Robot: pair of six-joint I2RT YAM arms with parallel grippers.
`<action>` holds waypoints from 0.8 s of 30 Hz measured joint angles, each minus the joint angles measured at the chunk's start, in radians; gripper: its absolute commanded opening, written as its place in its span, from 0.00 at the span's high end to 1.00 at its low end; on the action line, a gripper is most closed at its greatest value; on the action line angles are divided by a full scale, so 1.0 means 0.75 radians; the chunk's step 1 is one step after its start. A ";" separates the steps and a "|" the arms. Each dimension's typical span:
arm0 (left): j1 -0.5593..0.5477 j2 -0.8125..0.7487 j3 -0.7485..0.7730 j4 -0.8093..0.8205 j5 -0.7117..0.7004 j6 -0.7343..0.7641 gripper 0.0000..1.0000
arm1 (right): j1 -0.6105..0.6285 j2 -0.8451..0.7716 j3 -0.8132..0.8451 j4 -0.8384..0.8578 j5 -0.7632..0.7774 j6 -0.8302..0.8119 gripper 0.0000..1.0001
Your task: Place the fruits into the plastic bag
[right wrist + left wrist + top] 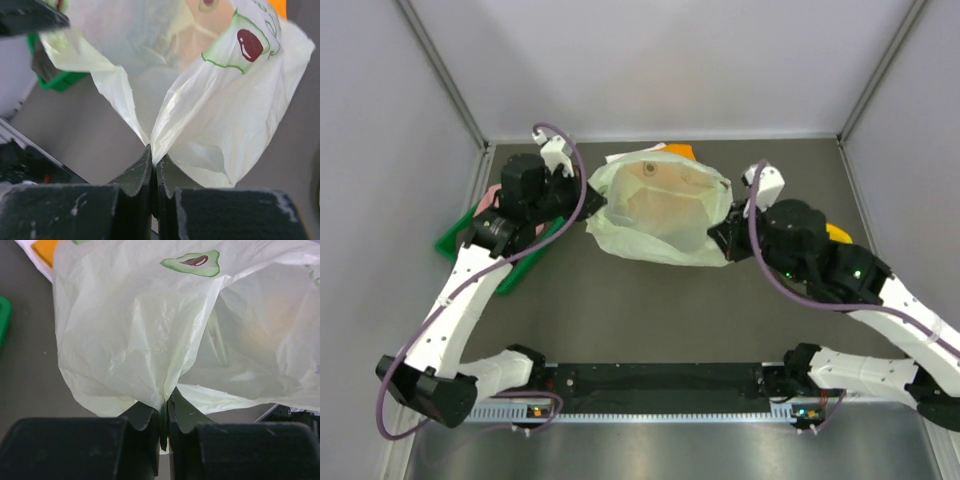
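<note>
Left fingers (pixel 145 421), right fingers (pixel 134 178) pinching plastic bag (pixel 660 215), orange cloth (pixel 678 152) behind

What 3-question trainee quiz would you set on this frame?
1. Fill in: the green tray lies on the robot's ____ side.
2. True or false: the left claw hangs open, clear of the plastic bag.
3. The right claw pinches: A the tray, B the bag's edge, C nothing.
Key: 1 left; 2 false; 3 B.
</note>
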 measured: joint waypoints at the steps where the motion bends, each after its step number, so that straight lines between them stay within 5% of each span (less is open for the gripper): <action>1: 0.006 0.011 0.045 -0.024 0.003 0.017 0.81 | 0.000 0.012 0.066 -0.011 0.002 0.001 1.00; 3: 0.019 0.026 0.119 -0.077 0.012 0.049 0.78 | 0.000 0.023 0.159 -0.038 0.014 0.008 1.00; 6: 0.039 0.028 0.170 -0.119 0.021 0.082 0.44 | 0.000 0.010 0.212 -0.055 0.038 0.049 1.00; 7: 0.045 0.025 0.173 -0.125 0.024 0.090 0.23 | 0.000 0.000 0.212 -0.064 0.044 0.066 1.00; 9: 0.052 0.015 0.171 -0.135 0.032 0.104 0.12 | 0.000 -0.014 0.201 -0.064 0.062 0.101 1.00; 14: 0.055 -0.088 0.083 -0.100 0.042 0.135 0.04 | 0.001 -0.044 0.114 -0.057 0.112 0.202 1.00; 24: 0.055 -0.397 -0.346 0.141 0.096 0.123 0.02 | 0.000 -0.032 0.044 -0.002 0.194 0.326 1.00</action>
